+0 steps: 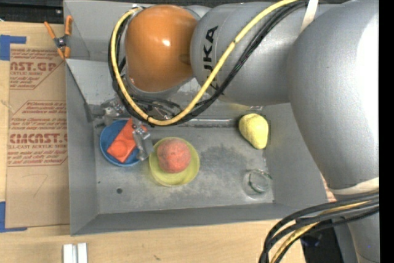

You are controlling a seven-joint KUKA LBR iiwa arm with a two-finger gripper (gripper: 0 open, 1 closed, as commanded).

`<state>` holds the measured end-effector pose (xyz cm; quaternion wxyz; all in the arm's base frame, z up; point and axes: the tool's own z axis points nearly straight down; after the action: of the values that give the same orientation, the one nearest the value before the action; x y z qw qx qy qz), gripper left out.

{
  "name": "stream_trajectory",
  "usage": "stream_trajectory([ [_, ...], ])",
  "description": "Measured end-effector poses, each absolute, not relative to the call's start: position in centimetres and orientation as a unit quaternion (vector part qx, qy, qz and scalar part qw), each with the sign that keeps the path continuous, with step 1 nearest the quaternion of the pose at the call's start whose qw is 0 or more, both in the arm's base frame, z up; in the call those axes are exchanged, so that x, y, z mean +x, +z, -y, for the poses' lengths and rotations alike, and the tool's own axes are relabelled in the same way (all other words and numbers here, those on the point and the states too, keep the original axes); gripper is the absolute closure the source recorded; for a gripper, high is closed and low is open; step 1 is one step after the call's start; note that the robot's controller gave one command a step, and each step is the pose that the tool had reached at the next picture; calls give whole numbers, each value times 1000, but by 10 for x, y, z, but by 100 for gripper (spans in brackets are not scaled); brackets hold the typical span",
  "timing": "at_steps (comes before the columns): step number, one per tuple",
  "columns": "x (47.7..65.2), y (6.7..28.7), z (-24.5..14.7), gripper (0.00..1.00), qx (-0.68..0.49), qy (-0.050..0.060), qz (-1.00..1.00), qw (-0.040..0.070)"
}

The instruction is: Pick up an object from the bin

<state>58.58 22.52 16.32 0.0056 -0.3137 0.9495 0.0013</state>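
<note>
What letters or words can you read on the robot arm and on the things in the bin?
"KA": black letters on the grey arm, turned sideways; the rest of the word is hidden.
Blue dish, orange block, yellow dish, pink ball, yellow lump: no writing can be seen on any of them.

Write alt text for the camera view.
A KUKA arm reaches over a grey bin, its claw beside a blue dish holding an orange block. Nearby lie a pink ball in a yellow dish, a lemon and a clear ring.
</note>
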Motion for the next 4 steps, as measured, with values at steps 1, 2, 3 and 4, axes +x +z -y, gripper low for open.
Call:
stream_trajectory([
  [1,579,107,-195,0,-173,2,-985,1],
  [2,594,70,-210,0,-450,1,-893,8],
  [3,591,69,-214,100,-259,3,-966,2],
  [4,591,69,-214,100,-259,3,-966,2],
])
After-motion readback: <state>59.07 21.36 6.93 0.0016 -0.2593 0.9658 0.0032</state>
